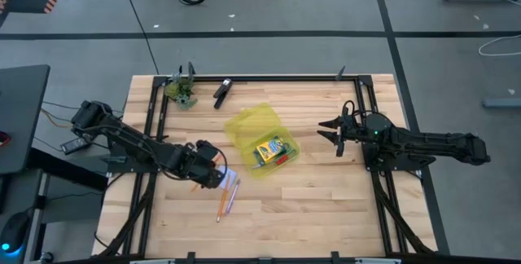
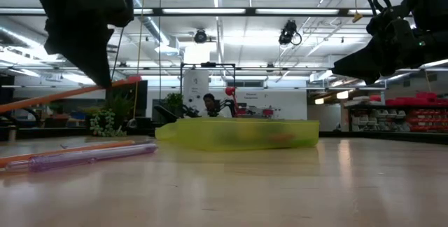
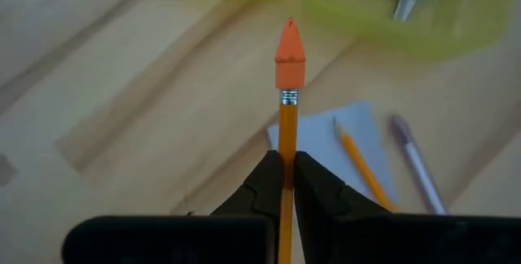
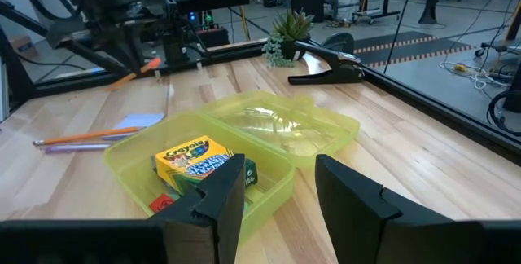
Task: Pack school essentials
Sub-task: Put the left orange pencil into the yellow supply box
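My left gripper (image 1: pixel 213 173) hangs over the pale blue note pad (image 3: pixel 342 138), shut on an orange pencil (image 3: pixel 288 77) with an orange eraser cap. On the table beside the pad lie a second orange pencil (image 3: pixel 363 169) and a light purple one (image 3: pixel 415 165). The translucent yellow case (image 1: pixel 260 138) stands open in the middle of the table; the crayon box (image 4: pixel 191 162) and a small red eraser (image 4: pixel 163 203) lie in it. My right gripper (image 1: pixel 332 132) waits open to the right of the case, level, with nothing between its fingers. My left gripper pinches the orange pencil's shaft (image 3: pixel 286 146) between its two fingers, some way behind the eraser cap. The fingers come slanting down from above. The pencil runs out through the gap with its cap end ahead. It is lifted clear of the table and tilted, cap end (image 2: pixel 129 81) higher.
A black clip-like object (image 1: pixel 222 91) and a small potted plant (image 1: pixel 182 91) sit near the far edge, left of centre. A dark frame (image 1: pixel 269 79) runs around the work area. Bare wood lies in front of the case and toward the near right.
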Available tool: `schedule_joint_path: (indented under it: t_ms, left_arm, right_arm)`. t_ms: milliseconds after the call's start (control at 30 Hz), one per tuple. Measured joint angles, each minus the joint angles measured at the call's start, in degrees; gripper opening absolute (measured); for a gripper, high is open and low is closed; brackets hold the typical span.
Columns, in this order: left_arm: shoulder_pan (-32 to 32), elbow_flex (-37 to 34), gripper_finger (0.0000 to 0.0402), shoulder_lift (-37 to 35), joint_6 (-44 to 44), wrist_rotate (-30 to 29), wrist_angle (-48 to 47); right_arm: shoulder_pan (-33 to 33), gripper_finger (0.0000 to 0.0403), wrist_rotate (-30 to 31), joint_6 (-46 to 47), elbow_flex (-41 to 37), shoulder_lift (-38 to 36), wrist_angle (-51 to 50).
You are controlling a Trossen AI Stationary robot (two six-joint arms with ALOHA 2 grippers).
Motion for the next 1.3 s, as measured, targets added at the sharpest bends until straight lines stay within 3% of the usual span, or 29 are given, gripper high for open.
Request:
schedule_joint_path:
  t_ms: [633,1300]
  left_arm:
    - [5.6,0.0,0.0022,0.0,11.8,-2.7,9.6]
    - [6.6,-0.1,0.0023,2.4,13.4,-0.6,12.1]
  right_arm:
    - [0.0,0.0157,0.0,0.0,0.0,0.0,0.0]
    - [0.0,0.0157,0.0,0.0,0.0,0.0,0.0]
